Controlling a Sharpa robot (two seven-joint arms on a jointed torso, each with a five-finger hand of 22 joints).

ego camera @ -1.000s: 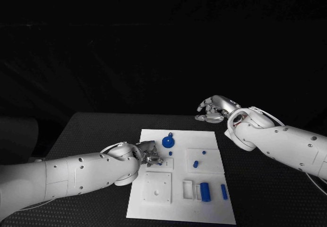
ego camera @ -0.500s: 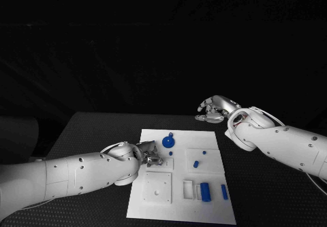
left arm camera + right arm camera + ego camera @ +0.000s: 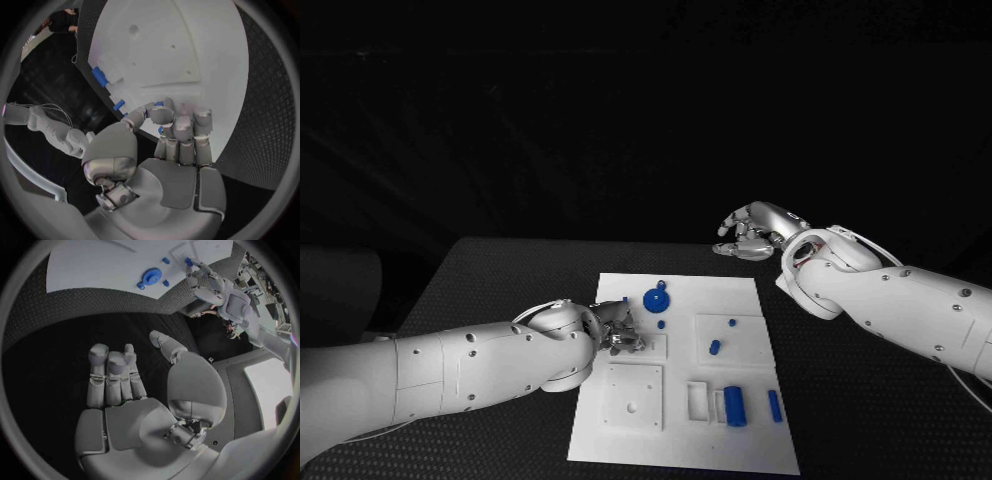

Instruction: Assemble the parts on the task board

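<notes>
The white task board [image 3: 678, 440] lies in the middle of the black table. A round blue gear-like part [image 3: 656, 298] sits near its far edge and also shows in the right wrist view [image 3: 152, 276]. My left hand [image 3: 620, 331] hovers low over the board's left middle, fingers curled, pinching a small blue part [image 3: 159, 104] between thumb and fingertip. Beyond the board's far right corner my right hand [image 3: 754, 232] hangs above the table. It holds nothing, its fingers [image 3: 112, 375] lying side by side and the thumb apart.
Small blue pieces [image 3: 714, 346] [image 3: 730, 322] [image 3: 661, 324] lie on the board right of my left hand. Two blue blocks [image 3: 734, 405] [image 3: 773, 404] lie flat near the front right. A square white plate with a hole [image 3: 633, 397] sits front left.
</notes>
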